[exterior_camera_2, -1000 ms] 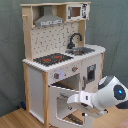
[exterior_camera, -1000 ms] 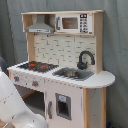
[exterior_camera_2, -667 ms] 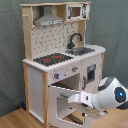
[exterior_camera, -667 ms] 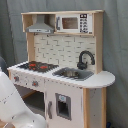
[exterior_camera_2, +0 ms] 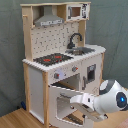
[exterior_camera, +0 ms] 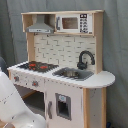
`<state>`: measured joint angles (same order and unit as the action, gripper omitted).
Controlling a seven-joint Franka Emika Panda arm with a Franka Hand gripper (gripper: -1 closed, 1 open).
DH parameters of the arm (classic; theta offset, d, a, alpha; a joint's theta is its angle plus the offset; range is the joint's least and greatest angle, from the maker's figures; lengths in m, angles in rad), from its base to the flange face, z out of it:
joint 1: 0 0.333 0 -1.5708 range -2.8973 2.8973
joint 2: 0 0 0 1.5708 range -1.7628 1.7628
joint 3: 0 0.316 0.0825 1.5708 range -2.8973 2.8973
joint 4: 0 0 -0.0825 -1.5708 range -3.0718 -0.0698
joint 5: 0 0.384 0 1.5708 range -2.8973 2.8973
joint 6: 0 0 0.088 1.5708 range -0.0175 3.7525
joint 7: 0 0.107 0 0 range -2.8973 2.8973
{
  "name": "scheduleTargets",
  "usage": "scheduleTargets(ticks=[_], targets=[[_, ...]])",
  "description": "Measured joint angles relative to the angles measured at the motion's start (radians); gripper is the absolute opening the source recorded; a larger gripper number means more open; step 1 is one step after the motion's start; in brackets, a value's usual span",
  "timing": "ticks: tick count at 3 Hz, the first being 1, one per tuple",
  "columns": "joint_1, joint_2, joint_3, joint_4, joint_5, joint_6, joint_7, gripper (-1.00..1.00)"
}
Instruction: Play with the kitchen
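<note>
Toy kitchen (exterior_camera_2: 60, 60) seen standing against a grey curtain (exterior_camera: 115, 45), its oven door (exterior_camera_2: 67, 102) swung open.

The white robot arm (exterior_camera_2: 107, 97) is shown low at the open door in the second exterior view — the pincer is open. The hob (exterior_camera: 37, 65), tap (exterior_camera: 85, 59) and sink (exterior_camera: 74, 74) are set along the worktop (exterior_camera: 102, 79).

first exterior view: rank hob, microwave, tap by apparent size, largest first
1. Microwave: clearly largest.
2. Hob: smaller than the microwave.
3. Tap: clearly smallest.
</note>
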<state>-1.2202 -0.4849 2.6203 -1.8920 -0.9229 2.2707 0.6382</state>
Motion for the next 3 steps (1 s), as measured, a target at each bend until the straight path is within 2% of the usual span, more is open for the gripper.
scheduleTargets(ticks=[2, 3], targets=[[0.022, -0.010, 0.000, -0.072, -0.079, -0.007, 0.194, 1.00], [0.033, -0.018, -0.004, -0.078, -0.129, -0.064, 0.266, 1.00]])
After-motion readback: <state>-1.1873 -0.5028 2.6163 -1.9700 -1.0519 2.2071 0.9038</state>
